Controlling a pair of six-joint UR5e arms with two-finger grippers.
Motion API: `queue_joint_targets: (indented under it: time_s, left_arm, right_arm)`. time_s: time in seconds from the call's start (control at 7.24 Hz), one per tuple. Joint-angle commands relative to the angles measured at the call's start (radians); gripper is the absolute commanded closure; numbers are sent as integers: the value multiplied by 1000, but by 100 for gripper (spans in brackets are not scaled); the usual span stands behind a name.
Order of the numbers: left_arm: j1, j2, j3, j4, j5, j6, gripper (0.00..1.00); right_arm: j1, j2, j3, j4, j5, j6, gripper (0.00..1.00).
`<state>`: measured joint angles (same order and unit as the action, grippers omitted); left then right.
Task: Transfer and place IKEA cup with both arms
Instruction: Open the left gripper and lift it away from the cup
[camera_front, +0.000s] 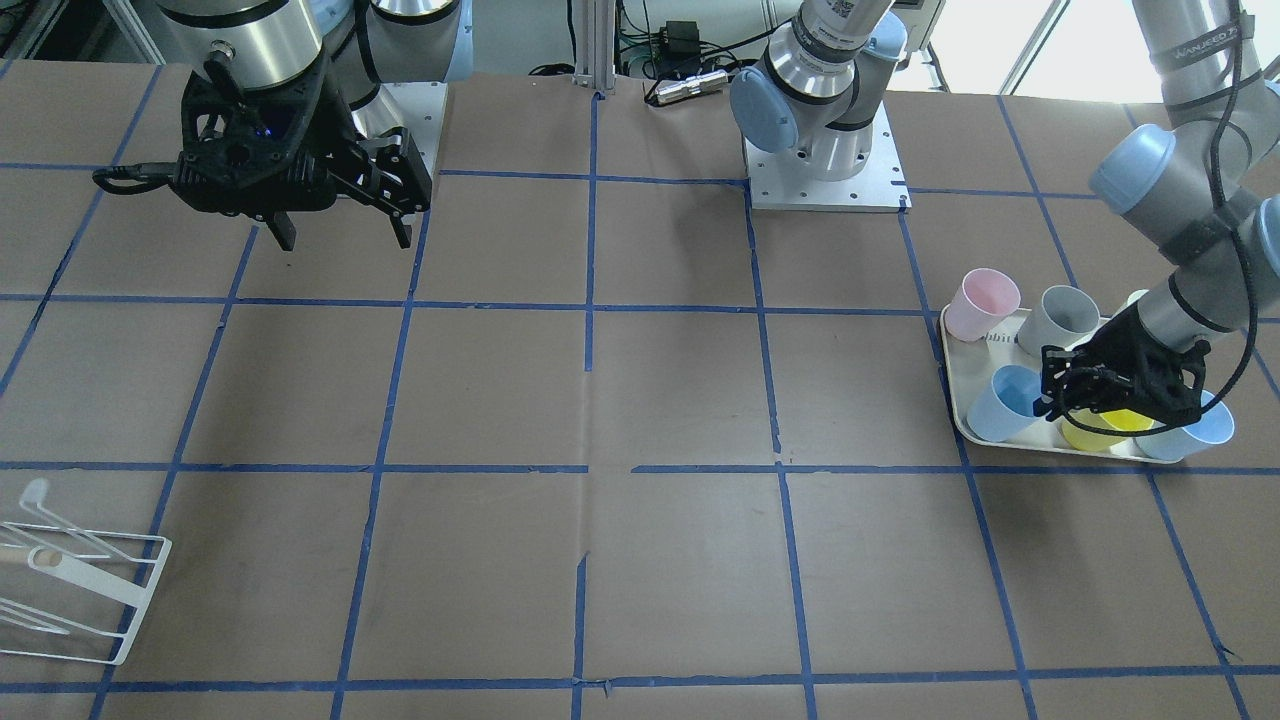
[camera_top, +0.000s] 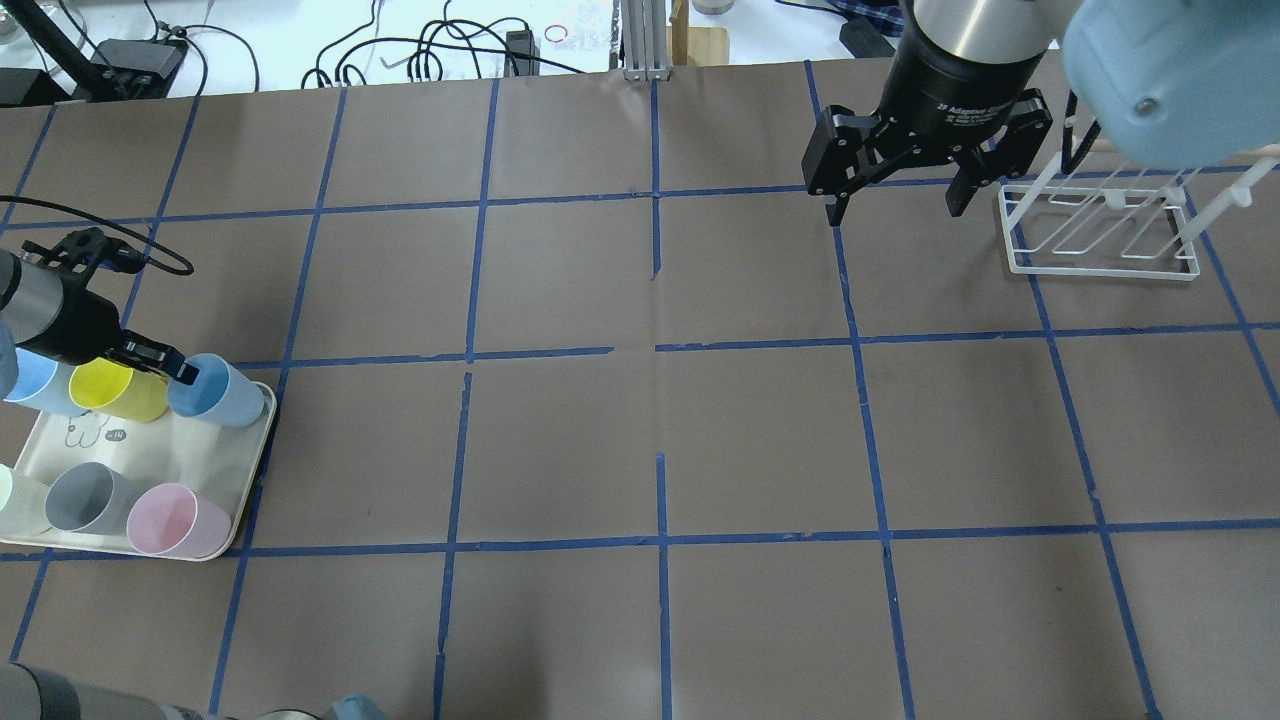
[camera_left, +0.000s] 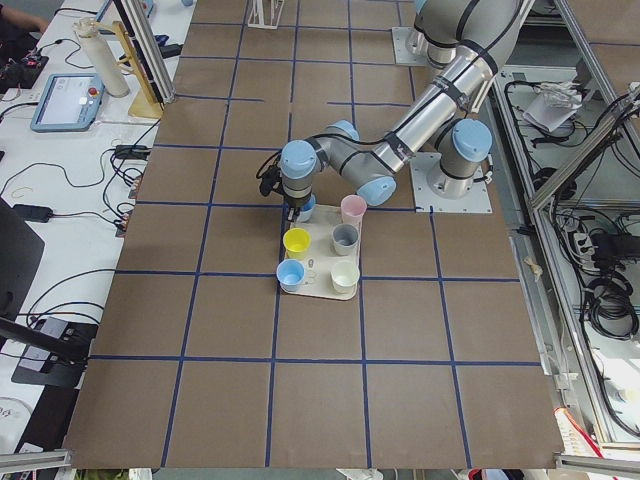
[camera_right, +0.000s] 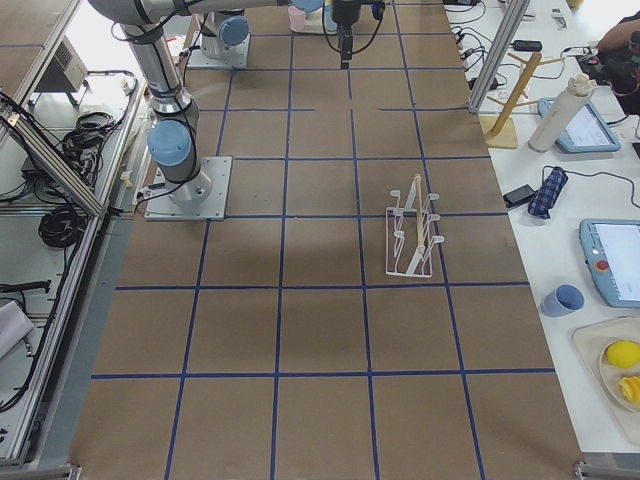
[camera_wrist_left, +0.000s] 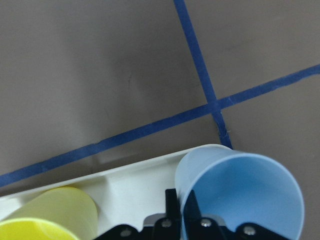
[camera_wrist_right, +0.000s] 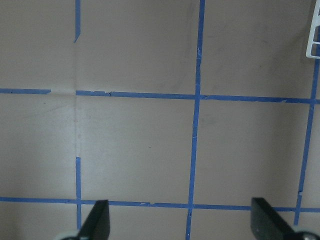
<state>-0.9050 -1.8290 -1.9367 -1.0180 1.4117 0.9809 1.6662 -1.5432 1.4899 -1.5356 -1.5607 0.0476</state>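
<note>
**Pinching the IKEA cup (camera_top: 225, 395) on the tray (camera_top: 170, 445)**

We see the left hand (camera_top: 183, 372) clamped on the light-blue IKEA cup. In the left wrist view its two black fingers (camera_wrist_left: 172, 202) stand close together with the cup's wall between them, one outside the rim and one just inside. The cup is mouth up at the tray's corner nearest the middle of the brown-papered desk (camera_top: 560, 430), close to a crossing of blue tape (camera_wrist_left: 215, 105) (whether its base rests on the tray or is just off it, we cannot tell).

Just beside the cup is a yellow cup (camera_top: 115, 388). Beyond that, a paler blue cup (camera_top: 35, 378) sits partly under the left arm (camera_top: 50, 320). Along the tray's other edge we count a pink cup (camera_top: 170, 520), a grey cup (camera_top: 85, 497) and a whitish cup (camera_top: 12, 500) cut off by the frame edge.

The right hand (camera_top: 895, 210) hangs above the desk, well apart from the tray, with its fingers spread wide. Near it a white wire rack (camera_top: 1100, 235) stands on the desk.
</note>
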Motion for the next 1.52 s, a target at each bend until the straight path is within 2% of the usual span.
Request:
queue_joint_targets:
  time_s: [0.0, 0.14, 0.41, 0.55, 0.83, 0.97, 1.11, 1.38]
  left_arm:
    - [0, -1, 14, -95, -13, -37, 3]
    - [-11, 17, 43, -146, -16, -97, 1]
    - [-56, 57, 192, -386, -78, -238, 0]
    - [-142, 82, 262, -434, -62, -314, 0]
    - [-376, 126, 376, -497, 48, -605, 0]
    - [-508, 145, 390, -507, 106, -774, 0]
    - [-610, 171, 398, -513, 121, -927, 0]
    - [-713, 268, 389, -571, 180, -1063, 0]
  right_arm:
    - [1, 0, 1, -1, 2, -2, 0]
    - [0, 0, 1, -1, 1, -2, 0]
    - [0, 0, 1, -4, 1, 0, 0]
    - [0, 2, 1, -6, 1, 0, 0]
    - [0, 2, 1, -8, -1, -2, 0]
    - [0, 2, 1, -6, 1, -2, 0]
    - [0, 2, 1, -8, 1, -2, 0]
    - [0, 2, 1, -8, 10, 0, 0]
